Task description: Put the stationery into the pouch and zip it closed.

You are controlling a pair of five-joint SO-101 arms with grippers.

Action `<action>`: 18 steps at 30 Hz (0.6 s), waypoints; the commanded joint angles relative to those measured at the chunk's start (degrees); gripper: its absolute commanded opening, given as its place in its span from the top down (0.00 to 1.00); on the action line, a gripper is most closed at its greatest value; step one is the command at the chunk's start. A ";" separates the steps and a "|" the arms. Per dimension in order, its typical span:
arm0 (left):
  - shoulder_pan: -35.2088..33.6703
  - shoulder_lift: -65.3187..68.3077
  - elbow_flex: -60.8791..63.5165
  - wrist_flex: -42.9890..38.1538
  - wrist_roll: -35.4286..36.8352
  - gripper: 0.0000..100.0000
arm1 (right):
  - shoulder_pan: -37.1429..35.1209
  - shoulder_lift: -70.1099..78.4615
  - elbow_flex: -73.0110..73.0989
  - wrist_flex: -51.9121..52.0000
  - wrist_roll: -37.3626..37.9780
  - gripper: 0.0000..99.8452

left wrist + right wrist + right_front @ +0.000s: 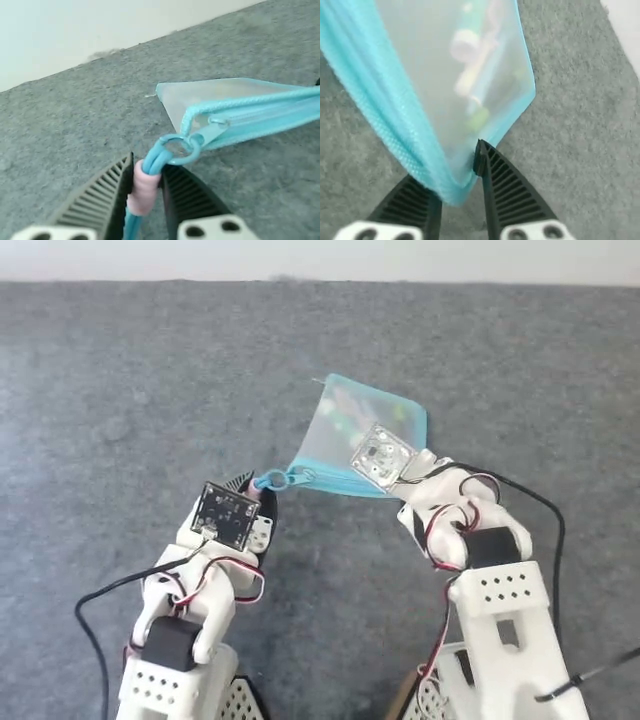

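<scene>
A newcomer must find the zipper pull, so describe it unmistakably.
On the grey felt-like table, find the translucent plastic pouch with a light blue zipper edge. At the zipper's end nearest the left gripper is a light blue cord loop. It alone carries a small pink sleeve, pinched in that gripper.

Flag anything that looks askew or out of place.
Nothing stands out: the pouch is held between the left gripper, shut on its zipper cord, and the right gripper, with the stationery inside.

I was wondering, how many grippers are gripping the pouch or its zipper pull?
2. The left gripper is shut on the zipper pull cord at one end of the pouch; the right gripper pinches the pouch's other end.
</scene>
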 commanded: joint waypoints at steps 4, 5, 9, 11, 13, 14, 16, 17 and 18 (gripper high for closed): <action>-6.59 -1.32 -0.84 -2.81 -0.09 0.99 | 9.54 -0.22 -0.18 0.22 0.62 0.99; -7.21 -1.32 -0.75 -3.43 0.26 0.99 | 9.36 -0.22 -0.18 -0.04 0.44 0.99; -7.91 -1.23 -0.22 -4.31 1.23 0.97 | 8.40 -0.31 -0.70 -1.01 -7.38 0.99; -5.45 -1.05 0.40 -4.22 1.14 0.92 | 7.08 -0.22 -1.32 -0.22 -10.55 0.99; -1.76 -1.05 1.36 -3.34 0.97 0.85 | 4.26 -0.75 -2.02 1.63 -12.92 0.99; 0.44 -1.05 1.71 -2.64 0.35 0.81 | 2.68 -0.75 -2.73 2.95 -14.24 0.98; 4.92 -1.32 2.42 -0.88 -1.05 0.76 | -0.66 -0.75 -4.31 5.67 -17.67 0.94; 6.68 -1.41 2.68 -0.44 -1.23 0.76 | -2.42 -0.75 -5.27 6.90 -19.78 0.91; 8.00 -1.41 2.86 -0.35 -1.23 0.76 | -4.00 -0.75 -6.33 7.96 -21.89 0.88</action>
